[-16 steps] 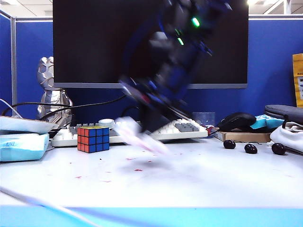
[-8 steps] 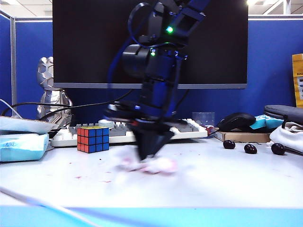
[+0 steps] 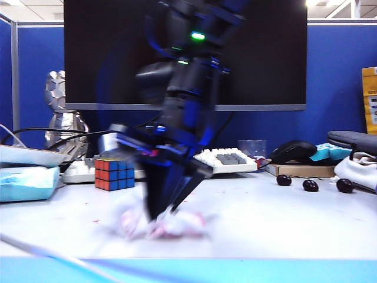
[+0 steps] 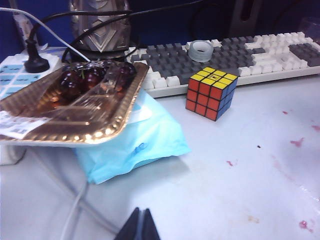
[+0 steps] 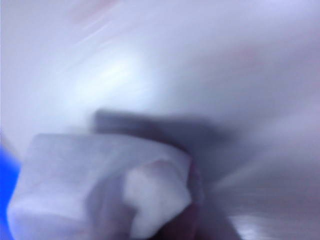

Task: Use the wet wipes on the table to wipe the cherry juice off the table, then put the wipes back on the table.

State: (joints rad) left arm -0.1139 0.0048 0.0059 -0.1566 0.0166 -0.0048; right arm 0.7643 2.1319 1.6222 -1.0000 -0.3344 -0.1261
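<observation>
The wet wipes [image 3: 164, 224], a crumpled white wad with pink stains, are pressed on the white table [image 3: 283, 218] near its front edge, left of centre. My right gripper [image 3: 159, 213] points down onto them and is shut on them. In the blurred right wrist view the wet wipes [image 5: 105, 192] fill the space in front of the right gripper [image 5: 167, 220]. Cherry juice spots [image 4: 298, 142] and smears dot the table beside the cube; one cherry juice spot [image 3: 97, 221] lies left of the wad. My left gripper [image 4: 141, 214] hovers shut and holds nothing, over bare table.
A Rubik's cube [image 3: 115, 173] stands just behind the right arm, in front of the keyboard [image 3: 227, 159]. A light-blue wipes pack [image 4: 135, 145] under a gold tray of cherries [image 4: 75, 107] sits at the left. Three dark cherries [image 3: 310, 185] and a mouse [image 3: 294, 151] are at the right.
The right arm has swept left and toward the table's front edge, dragging the wipes over the surface. A few pink spots at the middle still show. The left arm has kept still.
</observation>
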